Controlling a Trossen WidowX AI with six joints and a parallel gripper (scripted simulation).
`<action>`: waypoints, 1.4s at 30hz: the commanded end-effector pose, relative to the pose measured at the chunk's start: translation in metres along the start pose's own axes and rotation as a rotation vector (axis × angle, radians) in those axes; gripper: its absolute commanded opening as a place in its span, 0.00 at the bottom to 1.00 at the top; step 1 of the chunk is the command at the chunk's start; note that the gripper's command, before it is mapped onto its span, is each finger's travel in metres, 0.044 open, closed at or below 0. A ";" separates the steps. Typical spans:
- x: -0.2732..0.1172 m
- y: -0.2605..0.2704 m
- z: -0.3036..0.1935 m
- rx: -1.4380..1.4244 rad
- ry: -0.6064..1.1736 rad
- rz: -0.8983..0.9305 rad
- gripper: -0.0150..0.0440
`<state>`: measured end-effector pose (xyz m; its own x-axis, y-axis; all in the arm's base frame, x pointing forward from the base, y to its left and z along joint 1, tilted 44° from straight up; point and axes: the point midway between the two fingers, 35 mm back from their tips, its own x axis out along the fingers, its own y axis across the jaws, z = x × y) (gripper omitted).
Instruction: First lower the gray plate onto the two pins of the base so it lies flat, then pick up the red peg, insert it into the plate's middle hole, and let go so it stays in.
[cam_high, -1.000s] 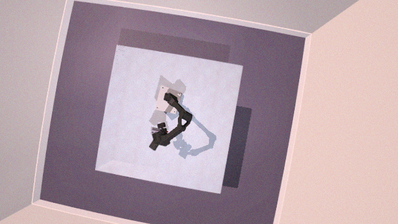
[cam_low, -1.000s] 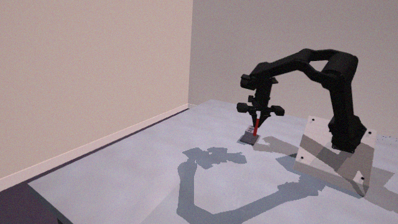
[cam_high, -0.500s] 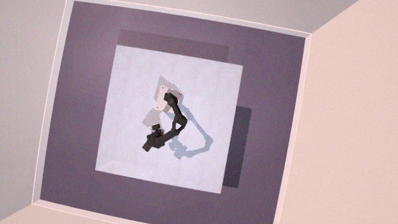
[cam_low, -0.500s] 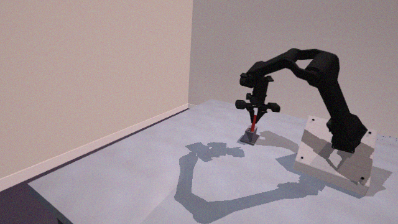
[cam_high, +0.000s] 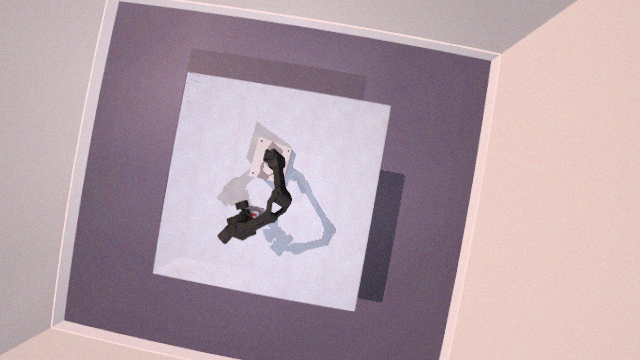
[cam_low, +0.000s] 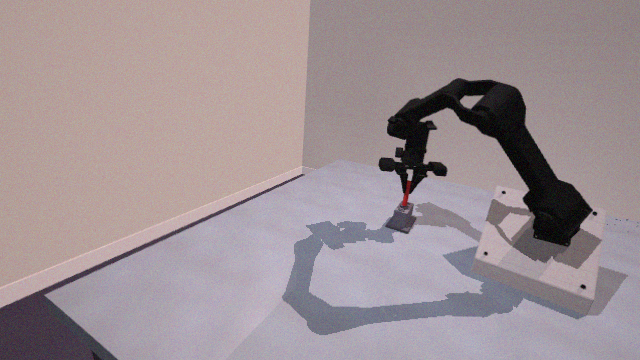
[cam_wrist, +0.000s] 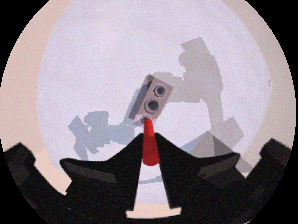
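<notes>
Fingers (cam_low: 409, 182) of the black arm (cam_low: 505, 125) are clamped on the red peg (cam_low: 407, 192), which hangs straight down between them with its upper end hidden in the grip and its lower end pointing at the gray plate (cam_low: 404, 208). In the exterior view the peg's tip reaches the top of the plate, which sits on the darker base (cam_low: 401, 220); whether the tip has entered the middle hole cannot be told from that side. The plate and base stand on the pale bench (cam_low: 225, 280), left of the white mounting block (cam_low: 542, 252) that carries the arm, and well apart from it.

In the wrist view the peg (cam_wrist: 150, 147) runs up from between the two dark fingers toward the plate (cam_wrist: 156, 98), its far tip touching the plate's near edge in the picture. Two dark holes show on the plate's upper face, one beyond the other; the peg covers the nearest part, so a third hole can only partly be made out. The plate looks tilted in this view, its long side slanting to the right.

From above, the arm (cam_high: 277, 185) bends over the spot, and only a small red speck of the peg (cam_high: 253, 214) shows beside the wrist.
</notes>
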<state>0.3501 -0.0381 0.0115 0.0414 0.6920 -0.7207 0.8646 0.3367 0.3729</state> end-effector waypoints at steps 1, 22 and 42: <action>0.000 -0.004 0.016 -0.004 -0.005 -0.001 0.25; 0.001 -0.009 0.024 -0.005 -0.003 0.001 0.25; 0.001 -0.008 0.024 -0.002 0.000 0.004 0.25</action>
<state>0.3548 -0.0550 -0.0064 0.0447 0.6942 -0.7184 0.8639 0.3343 0.3767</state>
